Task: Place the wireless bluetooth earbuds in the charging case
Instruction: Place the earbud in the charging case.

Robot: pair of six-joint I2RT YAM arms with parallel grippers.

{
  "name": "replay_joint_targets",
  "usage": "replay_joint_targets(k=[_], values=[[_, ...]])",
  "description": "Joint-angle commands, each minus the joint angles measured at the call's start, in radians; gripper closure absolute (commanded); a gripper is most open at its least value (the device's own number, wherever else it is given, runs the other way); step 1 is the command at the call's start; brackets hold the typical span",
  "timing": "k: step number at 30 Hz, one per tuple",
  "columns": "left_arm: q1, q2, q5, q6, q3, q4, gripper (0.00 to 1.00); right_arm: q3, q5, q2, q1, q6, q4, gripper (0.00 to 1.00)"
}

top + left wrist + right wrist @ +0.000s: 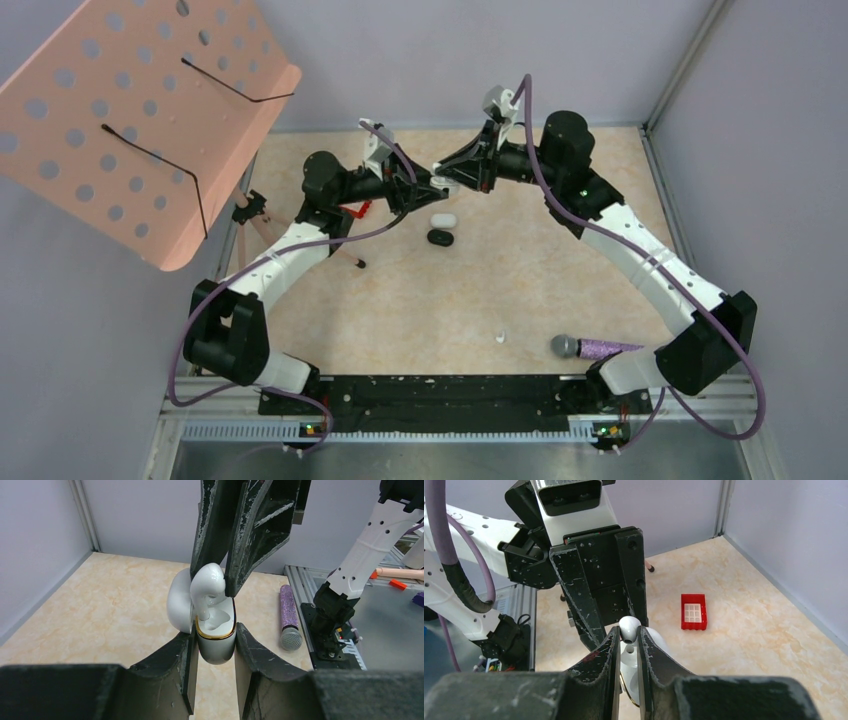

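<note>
Centre of the left wrist view: left gripper (214, 635) clamped on the open white case (216, 651). Right gripper (628, 632) pinches a white earbud (207, 582) at the case opening.

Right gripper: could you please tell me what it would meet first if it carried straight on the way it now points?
Most likely the open charging case clamped in the left gripper. The white earbud pinched by the right gripper hangs right at the case's cavity, though the exact depth is unclear.

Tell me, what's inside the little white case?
A white earbud, pinched by the right gripper, dips into the moulded hollow of the case. Deeper down is hidden behind the rim.
</note>
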Motion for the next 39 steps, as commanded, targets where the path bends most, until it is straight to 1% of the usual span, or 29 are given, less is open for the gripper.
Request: replay_joint_targets(k=[1,9,15,30,36,37,39], values=[[-0.002,-0.044,-0.035,0.037,0.039,0.015,1.0,0.012,0.009,-0.01,0.012,0.031,0.046,1.0],[-0.001,-0.044,-0.057,0.05,0.037,-0.003,1.0,0.003,-0.018,-0.014,0.012,0.045,0.043,1.0],[0.002,-0.04,-0.081,0.016,0.046,-0.004,1.0,-0.02,-0.005,-0.013,0.013,0.038,0.048,1.0],[0.003,-0.043,-0.076,-0.011,0.062,0.0,1.0,-0.057,0.05,-0.001,0.022,0.039,0.088,1.0],[0.003,-0.038,-0.103,-0.042,0.07,-0.004,1.0,-0.073,0.064,-0.002,0.033,0.053,0.093,1.0],[0.003,-0.038,-0.104,-0.041,0.073,-0.006,1.0,-0.073,0.074,-0.003,0.033,0.047,0.081,0.98],[0.006,-0.038,-0.101,-0.037,0.075,-0.008,1.0,-0.071,0.095,-0.011,0.031,0.024,0.058,0.91]])
